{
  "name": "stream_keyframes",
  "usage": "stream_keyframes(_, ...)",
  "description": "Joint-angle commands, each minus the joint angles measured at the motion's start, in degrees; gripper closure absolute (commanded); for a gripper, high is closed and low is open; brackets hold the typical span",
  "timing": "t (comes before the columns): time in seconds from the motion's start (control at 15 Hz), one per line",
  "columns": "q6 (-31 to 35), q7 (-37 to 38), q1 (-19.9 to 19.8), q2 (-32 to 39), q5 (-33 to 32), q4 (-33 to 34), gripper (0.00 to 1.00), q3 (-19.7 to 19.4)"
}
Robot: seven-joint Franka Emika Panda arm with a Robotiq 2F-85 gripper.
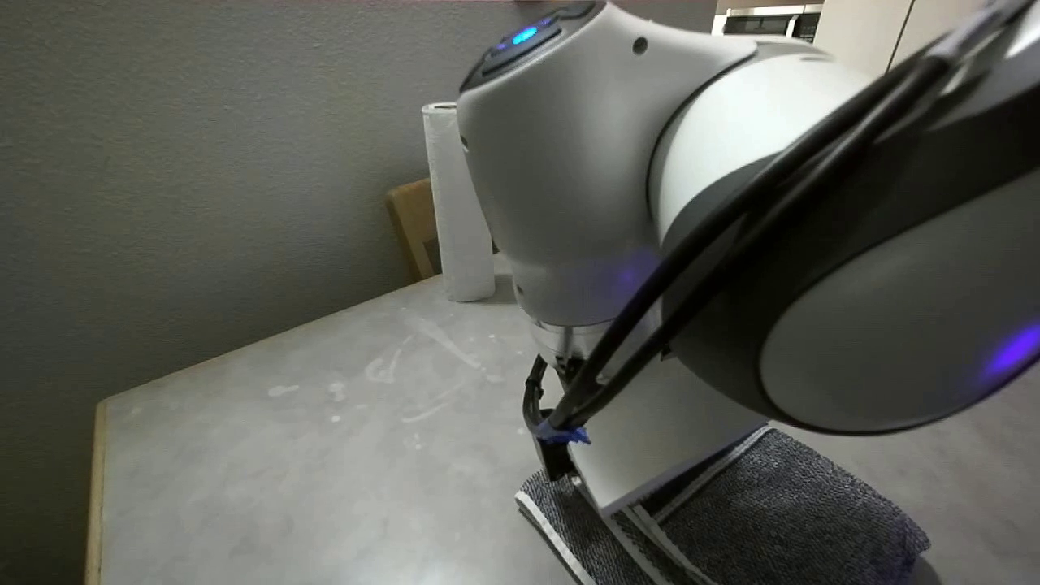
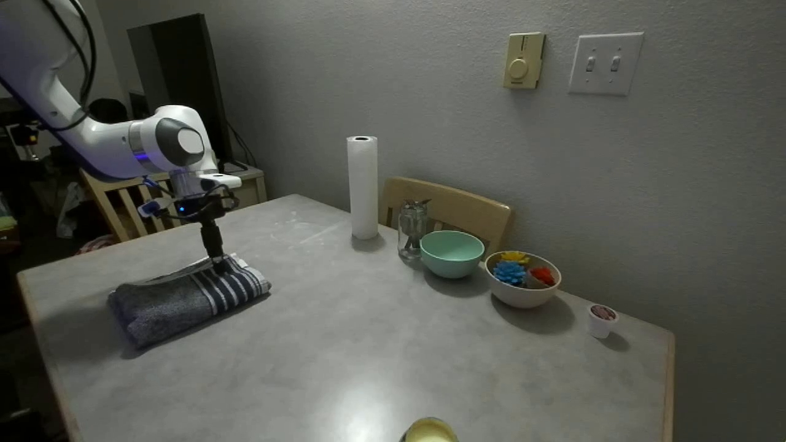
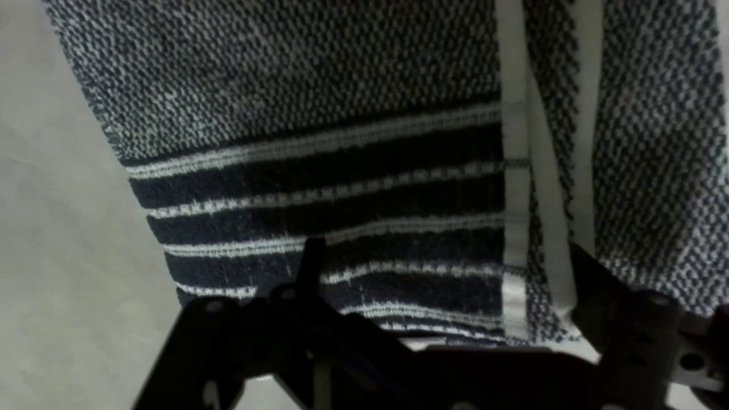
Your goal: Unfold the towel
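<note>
Towel (image 2: 178,301) near table edge (image 2: 48,356); wide tabletop (image 2: 331,325) toward bowls (image 2: 449,265).

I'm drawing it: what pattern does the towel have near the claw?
The towel has pale stripes, some dashed, across dark cloth there, best seen in the wrist view.

Green bowl (image 2: 451,267) beside glass jar (image 2: 405,238)

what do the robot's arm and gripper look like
The Franka Panda arm is mostly white, with rounded housings, dark grey sections and a glowing blue indicator. Black cables with a blue wrap run along it. The Robotiq gripper is black, with two fingers.
</note>
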Motion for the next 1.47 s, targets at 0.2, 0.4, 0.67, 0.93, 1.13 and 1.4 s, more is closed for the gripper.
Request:
stream_keyframes(0.2, -1.77, -0.06, -0.23, -1.13, -1.59, -0.17, 0.0, 0.49)
stream_keyframes(0.4, -2.89, 0.57, 0.21, -1.58, -2.08, -0.34, 0.26, 0.32)
stream_keyframes(0.67, -3.13, 0.5, 0.12, -1.72, -2.0, -0.68, 0.56, 0.63)
stream_keyframes(0.93, -2.98, -0.4, -0.31, -1.4, -1.34, -0.64, 0.82, 1.35)
stream_keyframes(1.13, 2.36, -9.28, -3.52, -1.43, 0.69, -1.94, 0.99, 4.78)
stream_keyframes(1.4, 8.74, -20.86, -5.44, -2.13, 0.87, -4.03, 0.99, 6.46)
